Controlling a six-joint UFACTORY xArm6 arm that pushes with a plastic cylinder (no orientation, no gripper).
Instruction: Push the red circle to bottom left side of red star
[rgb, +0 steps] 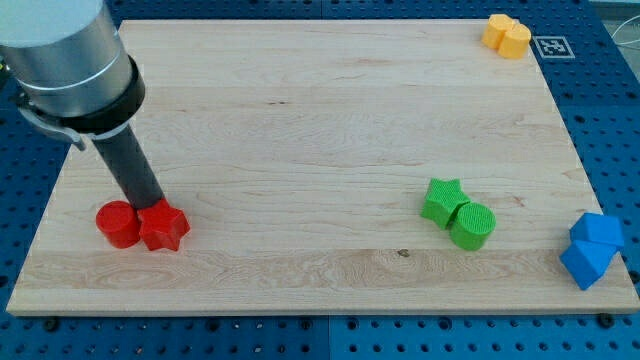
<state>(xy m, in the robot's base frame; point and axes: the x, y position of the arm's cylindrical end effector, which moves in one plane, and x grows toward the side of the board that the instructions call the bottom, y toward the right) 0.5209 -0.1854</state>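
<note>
Red circle (118, 223) sits just below-left of my tip (149, 203), touching the red star (164, 226) on the star's left side — level with it, not visibly lower. Red star is directly below-right of my tip. The rod's lower end lands right at the seam between the two, at their upper edges; I can't tell which of them it actually touches.

No jaws on this rig — just the bare rod, so nothing is clenched or grasped.

Rest of the wooden board (300, 120), all far to the right of my tip:
- green star (441, 199) and green cylinder (472, 225), touching, cylinder lower-right of the star
- two blue blocks (592, 249) beyond those, at the board's right edge, pressed together; shapes unclear
- two yellow blocks (507, 35), touching, far up-right in the board's top right corner, beside a black-and-white marker tag (552, 46)
</note>
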